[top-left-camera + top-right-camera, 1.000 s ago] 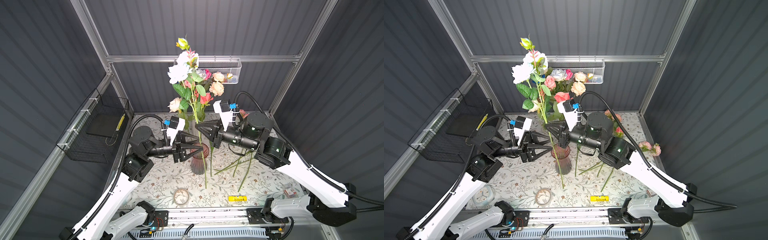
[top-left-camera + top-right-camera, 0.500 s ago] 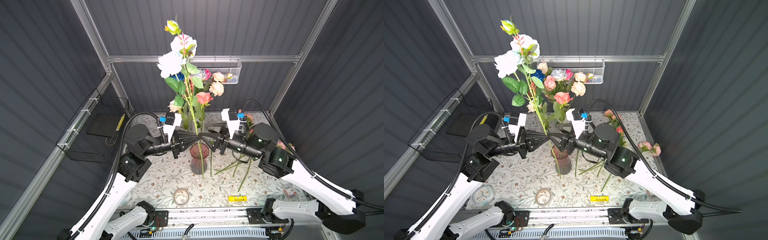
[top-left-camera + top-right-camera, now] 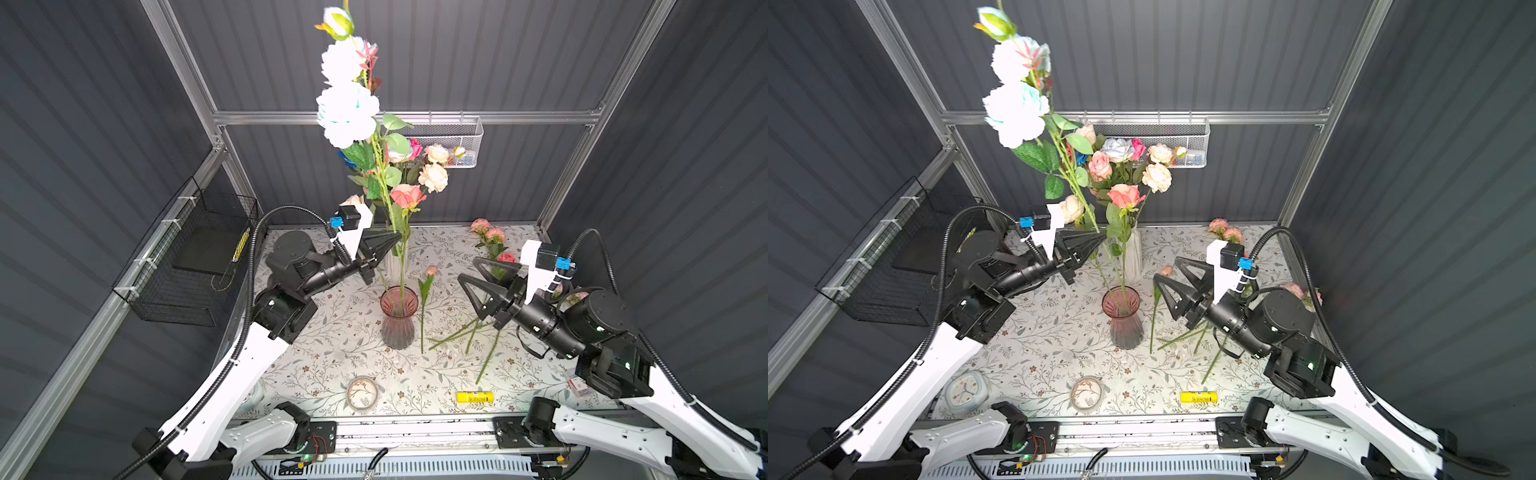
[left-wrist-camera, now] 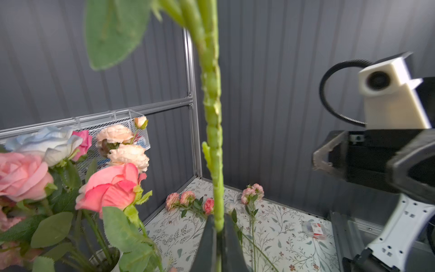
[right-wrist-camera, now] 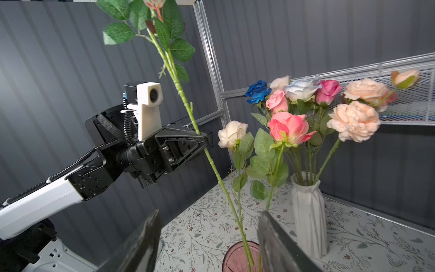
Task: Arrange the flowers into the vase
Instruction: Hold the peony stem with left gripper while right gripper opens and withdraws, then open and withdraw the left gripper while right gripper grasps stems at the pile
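the left claw (image 3: 397,242) is pinched tight on the knobbly green plastic stem (image 4: 211,117) of a tall, ruffled pale blue-white peony (image 3: 347,112), whose foot dips into the ribbed pink glass vase (image 3: 398,328). the right claw (image 3: 467,269) gapes wide, holding nothing (loose flowers (image 3: 494,235) lie on the leaf-printed tabletop (image 3: 332,353)). the small yellow bar (image 3: 473,397) carries print too small to read.

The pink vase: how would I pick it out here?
Look at the middle of the flower-patterned table. The pink vase stands there, in front of a white vase. Unlike that one, packed with blooms, it is see-through glass holding few stems.
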{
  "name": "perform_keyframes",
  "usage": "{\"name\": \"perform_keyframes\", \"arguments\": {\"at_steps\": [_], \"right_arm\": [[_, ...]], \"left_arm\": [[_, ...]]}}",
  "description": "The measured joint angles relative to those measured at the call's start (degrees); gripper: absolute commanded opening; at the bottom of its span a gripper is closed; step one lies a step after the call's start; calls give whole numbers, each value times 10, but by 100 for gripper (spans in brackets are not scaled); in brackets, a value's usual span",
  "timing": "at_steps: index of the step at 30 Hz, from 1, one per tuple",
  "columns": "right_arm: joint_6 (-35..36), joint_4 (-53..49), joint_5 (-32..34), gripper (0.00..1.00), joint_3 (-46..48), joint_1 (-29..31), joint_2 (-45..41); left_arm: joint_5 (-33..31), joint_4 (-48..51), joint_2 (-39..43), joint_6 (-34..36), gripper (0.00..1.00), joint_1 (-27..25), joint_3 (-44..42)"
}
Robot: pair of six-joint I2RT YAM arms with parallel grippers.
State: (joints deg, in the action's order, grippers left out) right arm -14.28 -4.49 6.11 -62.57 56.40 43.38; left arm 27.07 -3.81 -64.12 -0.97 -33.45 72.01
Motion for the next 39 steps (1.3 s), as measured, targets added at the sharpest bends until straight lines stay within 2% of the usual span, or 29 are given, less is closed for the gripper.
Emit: {"name": "perform_keyframes", "arguments": {"at_steps": [8, 10, 12, 13, 19, 27, 28, 32, 39], "right_arm": [[5, -22, 35, 72, 20, 0, -15], [5, -26, 44, 72, 25, 0, -16], [5, -29, 51, 73, 28, 0, -14], [4, -29, 55, 73, 30, 0, -12], [-2, -34, 66, 79, 39, 0, -1], [-34, -47, 111, 80, 70, -22, -3], [-47, -54, 116, 79, 80, -35, -5], [-113, -94, 110, 77, 111, -129, -3], [-233, -137, 26, 73, 193, -381, 65]], "left_arm": [[-47, -56, 3, -24, 0, 0, -138], [-61, -57, 10, -36, 15, 0, -165], [-78, -57, 17, -47, 38, 0, -183], [-85, -57, 21, -54, 46, 0, -187], [-115, -57, 54, -82, 71, 0, -191], [-134, -45, 122, -106, 92, 0, -166], [-137, -44, 134, -108, 99, 0, -162], [-143, -41, 181, -118, 100, 0, -157], [-147, -19, 255, -141, 100, 0, -177]]}}
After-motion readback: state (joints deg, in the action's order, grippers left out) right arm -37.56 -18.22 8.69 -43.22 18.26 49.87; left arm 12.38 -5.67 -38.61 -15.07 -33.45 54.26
